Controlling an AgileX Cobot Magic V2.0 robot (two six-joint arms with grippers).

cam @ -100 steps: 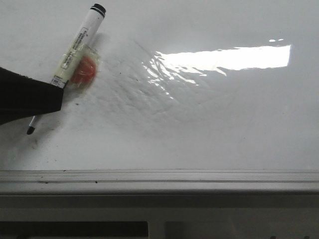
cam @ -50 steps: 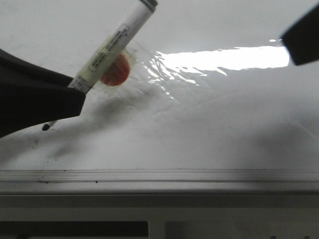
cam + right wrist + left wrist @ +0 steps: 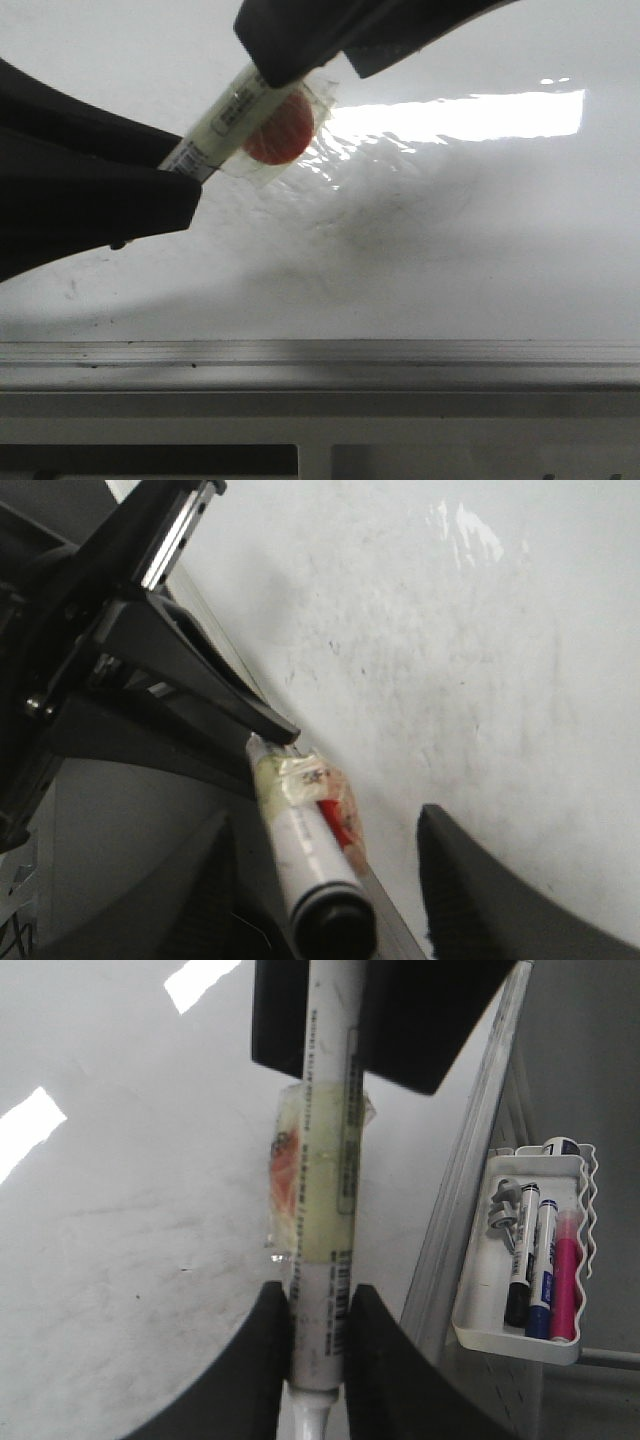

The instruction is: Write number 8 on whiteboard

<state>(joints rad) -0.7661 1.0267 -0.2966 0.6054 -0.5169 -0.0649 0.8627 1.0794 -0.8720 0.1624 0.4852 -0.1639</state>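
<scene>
Clamping one marker [image 3: 322, 1210], the left pincer [image 3: 320, 1350] meets the right pincer [image 3: 325, 880], spread apart.

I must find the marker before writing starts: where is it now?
In the front view the marker is upper left over the whiteboard, between the left gripper and right gripper.

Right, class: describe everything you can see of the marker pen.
The marker pen is a slim white plastic barrel with printed labelling, a yellowish taped band holding an orange-red piece, and a black cap end. The left claw grips it near the tip; the right claw brackets the cap end. It slants over the whiteboard.
</scene>
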